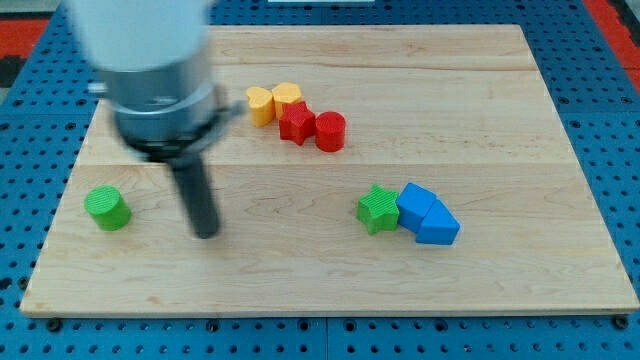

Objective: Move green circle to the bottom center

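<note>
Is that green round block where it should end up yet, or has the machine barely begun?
Barely begun. Done: nothing, as the green circle sits near the board's left edge, not the bottom center. In hand: my tip stands apart from the circle, on its right. Left: getting round to its left and pushing it rightward, slightly down.

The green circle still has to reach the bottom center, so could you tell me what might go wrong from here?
My tip stands on the view's right of the green circle, so a direct push could drive it off the board's left edge. An off-center push may let the round block slip aside.
</note>
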